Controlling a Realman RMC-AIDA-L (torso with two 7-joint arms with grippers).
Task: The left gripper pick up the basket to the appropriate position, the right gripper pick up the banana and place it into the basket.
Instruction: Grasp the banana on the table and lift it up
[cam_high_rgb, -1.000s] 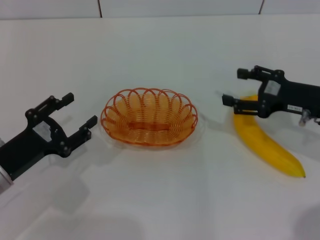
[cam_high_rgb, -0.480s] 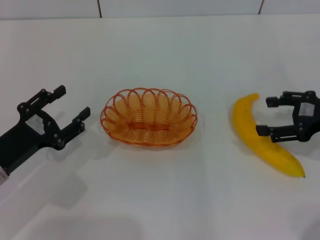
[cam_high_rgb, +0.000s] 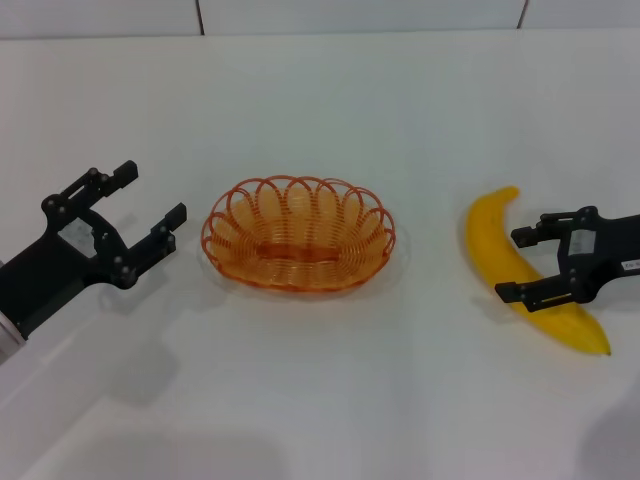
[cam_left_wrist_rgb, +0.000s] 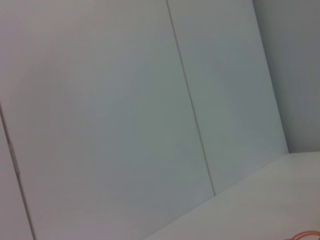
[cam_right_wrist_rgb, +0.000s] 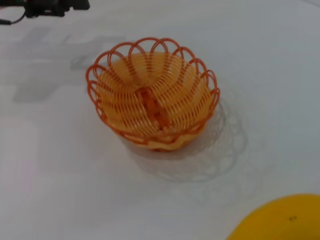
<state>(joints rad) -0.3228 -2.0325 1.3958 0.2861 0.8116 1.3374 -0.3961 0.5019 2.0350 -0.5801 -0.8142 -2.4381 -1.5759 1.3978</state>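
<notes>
Left gripper (cam_high_rgb: 153, 202): wide open, left of frame, apart from the basket (cam_high_rgb: 298, 235).
Right gripper (cam_high_rgb: 514, 264): spread wide, straddled the banana (cam_high_rgb: 520, 270), lower right.

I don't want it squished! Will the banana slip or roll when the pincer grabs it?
The banana looks smooth, so it may slip a little. Its curve lies flat on the table, so it probably won't roll. The open right pincer straddles its middle, which should keep it balanced. A gentle squeeze seems wise, since bananas bruise.

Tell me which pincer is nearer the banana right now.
Right. The right pincer is open over the banana; the left pincer sits open beyond the basket, far from it.
</notes>
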